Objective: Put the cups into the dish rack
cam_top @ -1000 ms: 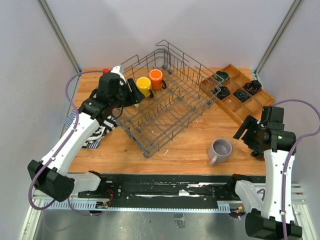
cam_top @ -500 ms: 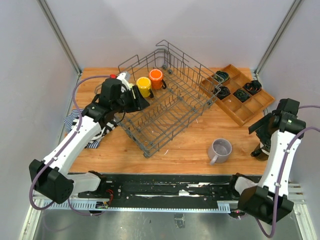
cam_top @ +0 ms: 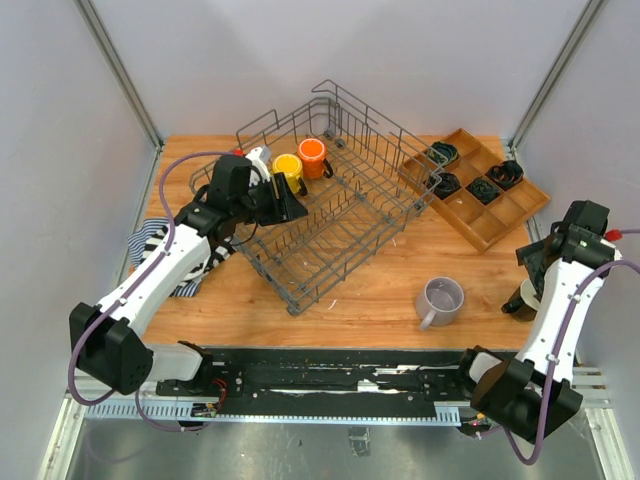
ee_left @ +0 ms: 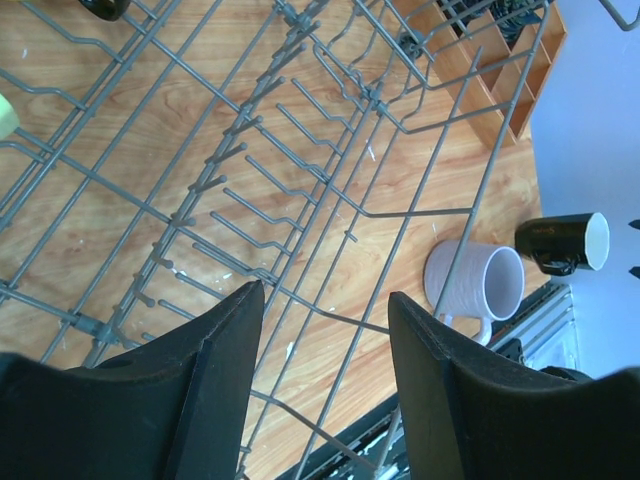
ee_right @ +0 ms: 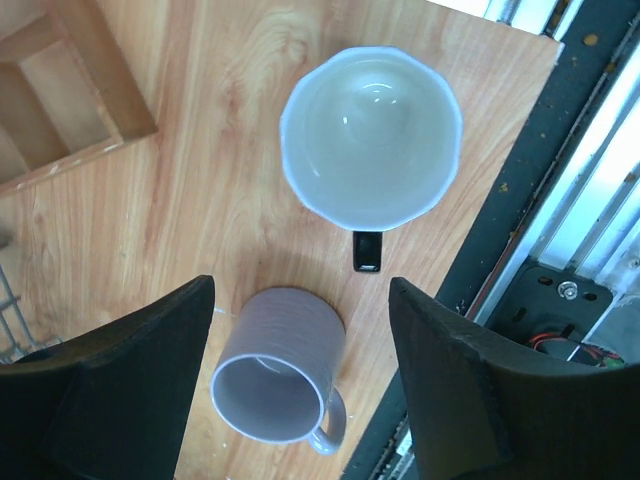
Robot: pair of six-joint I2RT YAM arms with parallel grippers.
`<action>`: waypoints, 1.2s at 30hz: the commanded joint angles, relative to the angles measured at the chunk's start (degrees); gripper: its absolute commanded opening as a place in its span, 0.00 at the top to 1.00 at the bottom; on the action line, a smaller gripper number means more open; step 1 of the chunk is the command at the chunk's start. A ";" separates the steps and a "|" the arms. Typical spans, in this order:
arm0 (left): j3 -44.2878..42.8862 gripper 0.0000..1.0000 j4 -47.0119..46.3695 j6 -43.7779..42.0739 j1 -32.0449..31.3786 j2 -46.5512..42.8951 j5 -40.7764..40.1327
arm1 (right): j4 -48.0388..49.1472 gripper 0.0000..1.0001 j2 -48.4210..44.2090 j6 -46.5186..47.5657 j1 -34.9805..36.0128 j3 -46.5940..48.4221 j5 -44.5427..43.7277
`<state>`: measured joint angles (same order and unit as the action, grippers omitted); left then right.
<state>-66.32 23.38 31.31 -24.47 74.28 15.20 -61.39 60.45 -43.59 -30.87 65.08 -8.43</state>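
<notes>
The grey wire dish rack stands mid-table, with an orange cup and a yellow cup at its back left corner. My left gripper hovers open and empty over the rack's left side. In the left wrist view its fingers frame the rack's tines. A lavender cup stands upright on the table at front right. Near the right edge is a black cup with a white inside. My right gripper hangs open above and between these two cups, holding nothing.
A brown wooden compartment tray with black coils lies at the back right. A striped cloth lies under the left arm. The table's front edge and black rail run close beside the black cup.
The right arm has swung out to the table's right edge, and its gripper now points down near the black cup. The left gripper has moved right, further over the rack.
</notes>
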 commanded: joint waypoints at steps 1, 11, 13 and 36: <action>-1.71 0.43 -1.86 1.28 -0.27 0.34 2.93 | 2.27 0.29 0.05 -9.20 -1.38 -2.17 -5.71; 0.89 0.43 -2.64 4.31 -0.29 -2.11 2.37 | 9.71 0.32 3.11 -16.14 -1.99 -7.75 -8.13; 1.32 0.43 -2.46 4.50 -0.30 -2.73 1.96 | 11.28 0.32 4.10 -16.17 -2.09 -8.26 -8.59; -2.28 0.43 3.14 4.43 -0.34 -2.82 0.29 | 20.87 0.44 15.68 -10.02 -3.02 -10.81 -4.64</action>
<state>-66.78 25.98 36.03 -24.47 71.64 15.07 -41.71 75.31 -55.31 -33.06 55.46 -13.41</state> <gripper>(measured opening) 0.569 0.591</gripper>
